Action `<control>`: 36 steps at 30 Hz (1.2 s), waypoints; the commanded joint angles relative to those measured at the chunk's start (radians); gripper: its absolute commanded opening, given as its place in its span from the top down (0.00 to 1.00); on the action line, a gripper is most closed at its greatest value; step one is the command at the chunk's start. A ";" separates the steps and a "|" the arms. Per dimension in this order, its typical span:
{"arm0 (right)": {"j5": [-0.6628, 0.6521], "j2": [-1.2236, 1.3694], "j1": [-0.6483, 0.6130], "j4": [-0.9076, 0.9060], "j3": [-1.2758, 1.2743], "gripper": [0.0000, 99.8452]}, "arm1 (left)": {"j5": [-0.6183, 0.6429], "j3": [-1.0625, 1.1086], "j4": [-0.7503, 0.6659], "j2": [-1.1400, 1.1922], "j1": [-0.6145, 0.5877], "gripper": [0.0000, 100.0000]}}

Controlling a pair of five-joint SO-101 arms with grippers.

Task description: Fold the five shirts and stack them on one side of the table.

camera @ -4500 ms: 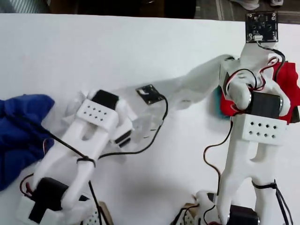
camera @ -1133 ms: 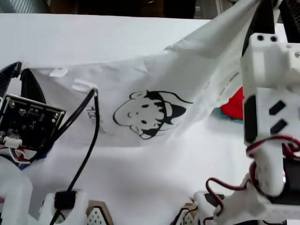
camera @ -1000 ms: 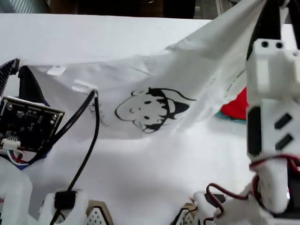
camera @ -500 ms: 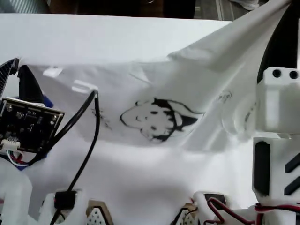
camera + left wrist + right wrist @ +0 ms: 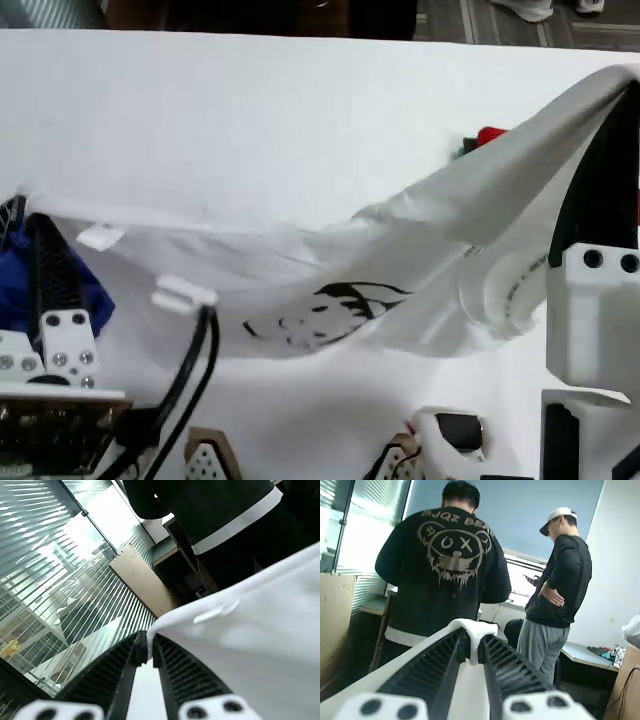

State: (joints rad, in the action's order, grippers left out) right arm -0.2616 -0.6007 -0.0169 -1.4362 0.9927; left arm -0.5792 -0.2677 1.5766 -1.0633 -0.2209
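Note:
A white shirt (image 5: pixel 330 270) with a black cartoon print hangs stretched above the table between both grippers. My left gripper (image 5: pixel 24 208) is shut on one corner at the left; in the left wrist view the cloth (image 5: pixel 250 645) is pinched at the tips of the left gripper (image 5: pixel 148 642). My right gripper (image 5: pixel 622 85) holds the other corner high at the right edge, and in the right wrist view the right gripper (image 5: pixel 472 636) is shut on a fold of white cloth (image 5: pixel 472 626). A blue shirt (image 5: pixel 92 292) lies under the left arm. A red shirt (image 5: pixel 490 135) peeks out behind the white one.
The white table (image 5: pixel 250 120) stretches to its far edge behind the hanging shirt. The arm bases (image 5: pixel 440 440) and a black cable (image 5: pixel 195 360) crowd the near edge. Two people stand in the room beyond, away from the table.
Both grippers have carried the white shirt toward the near edge of the table, so the print sits lower and flatter in the high view. The red shirt is still mostly hidden behind it.

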 commanded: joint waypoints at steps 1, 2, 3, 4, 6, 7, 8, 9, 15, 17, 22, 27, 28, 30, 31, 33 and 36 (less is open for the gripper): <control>-0.008 -0.036 -0.005 -0.036 0.008 0.98 | 0.006 -0.018 0.028 -0.002 -0.011 0.98; -0.008 -0.048 -0.005 -0.048 0.008 0.98 | 0.006 -0.013 0.037 -0.002 -0.011 0.98; -0.008 -0.062 -0.005 -0.058 0.005 0.98 | 0.008 -0.012 0.049 -0.002 -0.011 0.98; -0.008 -0.071 -0.005 -0.065 0.002 0.98 | 0.014 -0.012 0.057 -0.002 -0.011 0.98; -0.008 -0.085 -0.002 -0.073 0.002 0.98 | 0.043 -0.012 0.063 -0.002 -0.011 0.98; -0.009 -0.090 -0.001 -0.071 0.002 0.98 | 0.051 -0.012 0.063 -0.002 -0.011 0.98; -0.017 -0.090 -0.001 -0.065 0.002 0.98 | 0.055 -0.012 0.061 -0.002 -0.011 0.98; -0.038 -0.090 -0.001 -0.064 0.005 0.98 | 0.054 -0.012 0.058 -0.002 -0.011 0.98; -0.057 -0.090 -0.001 -0.050 0.002 0.98 | 0.054 -0.012 0.052 -0.002 -0.009 0.98; -0.055 -0.096 -0.001 -0.050 0.002 0.98 | 0.054 -0.019 0.054 -0.002 -0.009 0.98; -0.055 -0.110 -0.001 -0.088 0.011 0.98 | 0.054 -0.012 0.063 -0.049 -0.011 0.98; -0.055 -0.157 -0.001 -0.102 0.003 0.98 | 0.054 -0.010 0.101 -0.106 -0.012 0.98; -0.057 -0.162 -0.001 -0.104 0.003 0.98 | 0.054 -0.010 0.112 -0.106 -0.012 0.98; -0.057 -0.163 -0.001 -0.104 0.003 0.98 | 0.054 -0.010 0.120 -0.106 -0.012 0.98; -0.058 -0.162 -0.001 -0.101 0.002 0.98 | 0.054 -0.007 0.115 -0.104 -0.012 0.98; -0.055 -0.148 -0.001 -0.093 -0.006 0.98 | 0.052 0.044 0.081 -0.104 -0.012 0.98; -0.055 -0.097 -0.005 -0.056 -0.055 0.98 | 0.052 0.209 -0.018 -0.104 -0.012 0.98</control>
State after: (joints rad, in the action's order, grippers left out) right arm -0.3138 -0.7587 -0.0184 -1.5313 0.9712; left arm -0.5301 -0.1772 1.6471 -1.1722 -0.2271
